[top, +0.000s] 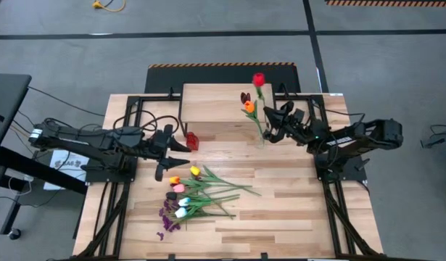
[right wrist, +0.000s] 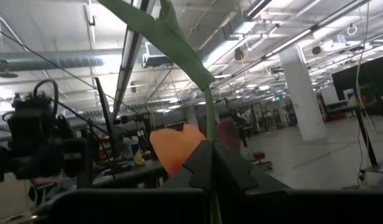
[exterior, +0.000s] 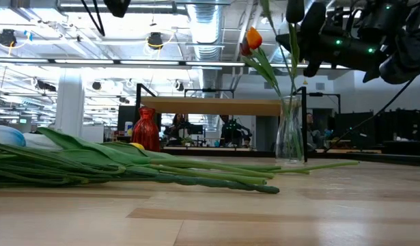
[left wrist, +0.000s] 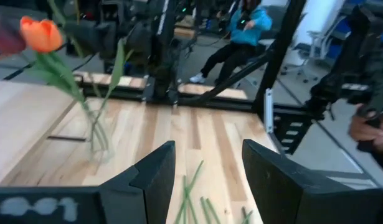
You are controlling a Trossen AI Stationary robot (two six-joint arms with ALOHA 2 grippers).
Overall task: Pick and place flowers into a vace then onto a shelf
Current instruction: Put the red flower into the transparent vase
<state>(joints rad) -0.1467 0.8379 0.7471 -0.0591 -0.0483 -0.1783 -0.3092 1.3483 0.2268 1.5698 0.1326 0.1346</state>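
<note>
A: Largest first. The surface (top: 281, 217) carries the shelf (top: 215, 109) at its far edge, and the clear glass vase (exterior: 289, 133) stands just in front of the shelf's right end. Why there?

B: My judgement: flowers get loaded at surface level, then the filled vase goes up. An orange tulip (top: 249, 107) and a dark maroon one (top: 244, 96) already stand in it.

A: Right tool (top: 270, 125)?

B: Above the vase, clamped shut on the stem of the red tulip (top: 258, 79), stem pointing down at the vase mouth. Holding high on the stem probably helps steer the tip in.

A: Left tool (top: 180, 154)?

B: Left of the vase, beside a small red vase (top: 191, 139), fingers apart, nothing between them. Loose flowers (top: 190, 194) lie on the surface nearer the front than the glass vase.

A: View differences?

B: Only the right wrist view shows the pinch on the stem; only the high view shows the loose pile's whole spread. The left wrist view shows a seated person (left wrist: 241, 34) beyond.
</note>
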